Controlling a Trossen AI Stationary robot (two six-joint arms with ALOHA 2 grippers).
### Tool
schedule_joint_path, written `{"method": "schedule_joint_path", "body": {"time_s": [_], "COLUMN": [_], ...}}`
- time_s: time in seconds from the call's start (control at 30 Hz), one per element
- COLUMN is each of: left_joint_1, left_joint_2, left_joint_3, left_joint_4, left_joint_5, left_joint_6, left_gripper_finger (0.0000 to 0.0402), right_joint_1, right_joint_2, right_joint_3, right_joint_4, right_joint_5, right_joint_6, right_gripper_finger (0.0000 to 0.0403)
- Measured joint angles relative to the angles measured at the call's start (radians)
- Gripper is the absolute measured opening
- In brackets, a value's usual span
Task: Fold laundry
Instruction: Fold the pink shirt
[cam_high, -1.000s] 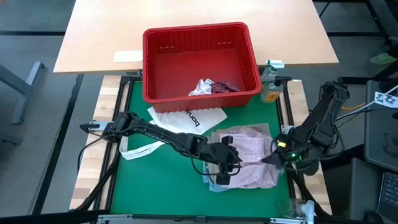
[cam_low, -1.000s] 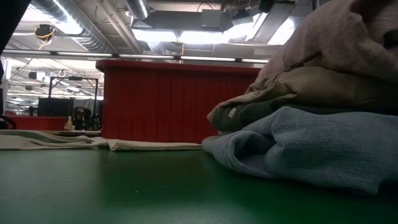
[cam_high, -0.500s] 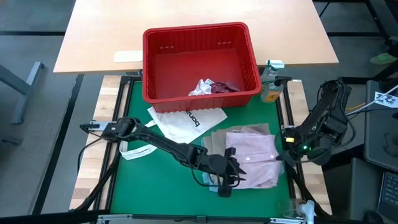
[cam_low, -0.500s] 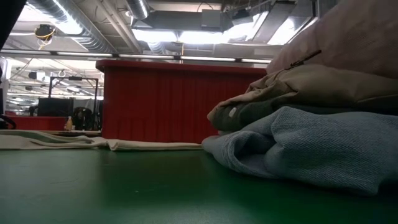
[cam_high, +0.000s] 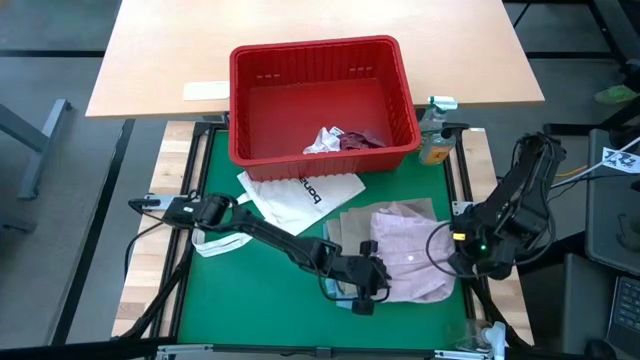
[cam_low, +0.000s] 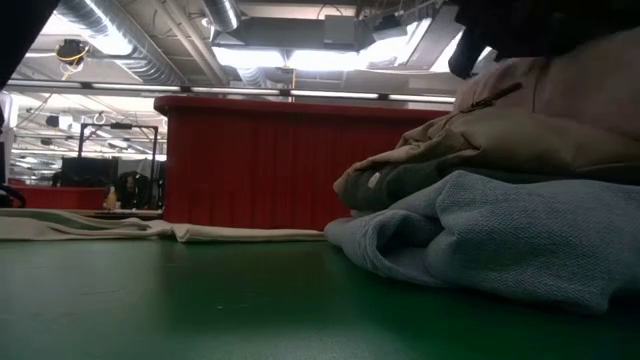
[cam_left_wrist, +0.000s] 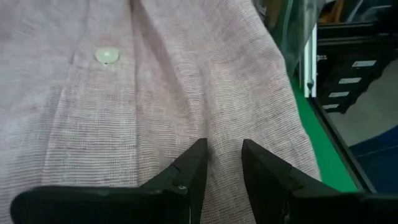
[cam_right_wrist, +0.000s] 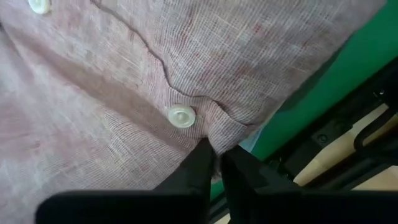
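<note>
High view: the pink shirt (cam_high: 410, 250) tops a folded pile near the desk's (cam_high: 250, 295) front right corner. The left hand (cam_high: 368, 285) rests on its front-left edge, the right hand (cam_high: 452, 258) at its right edge.

Low view: pink, khaki (cam_low: 520, 130), dark (cam_low: 420, 185) and blue (cam_low: 500, 235) layers stack up.

Left wrist view: fingers (cam_left_wrist: 189, 171) slightly parted, pressing on cloth.

Right wrist view: fingers (cam_right_wrist: 200, 163) nearly closed, seemingly pinching the hem.

Black lettering on white tote bag (cam_high: 300, 190), unreadable.
</note>
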Motion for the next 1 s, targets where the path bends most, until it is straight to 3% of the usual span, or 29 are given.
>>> {"method": "schedule_joint_path", "body": {"time_s": [0.37, 0.53, 0.7, 0.87, 1.0], "left_joint_1": [0.011, 0.011, 0.011, 0.006, -0.003], "left_joint_2": [-0.001, -0.001, -0.001, -0.007, -0.029], "left_joint_3": [0.001, 0.001, 0.001, 0.000, 0.000], "left_joint_4": [-0.083, -0.085, -0.082, -0.082, -0.083], "left_joint_5": [0.000, 0.000, -0.001, -0.002, -0.001], "left_joint_6": [0.000, 0.000, 0.000, 0.000, 0.000], "left_gripper_finger": [0.0096, 0.0096, 0.0096, 0.0096, 0.0096], "right_joint_1": [0.000, 0.001, 0.000, 0.001, 0.001], "right_joint_2": [0.025, 0.025, 0.008, 0.009, 0.010], "right_joint_3": [-0.001, -0.001, 0.030, 0.145, 0.217], "right_joint_4": [-0.002, -0.002, -0.011, -0.005, 0.032], "right_joint_5": [-0.060, -0.063, -0.202, -0.022, 0.141], "right_joint_6": [-0.030, -0.031, 0.002, -0.008, -0.146], "right_gripper_finger": [0.0074, 0.0118, 0.0149, 0.0151, 0.0151]}}
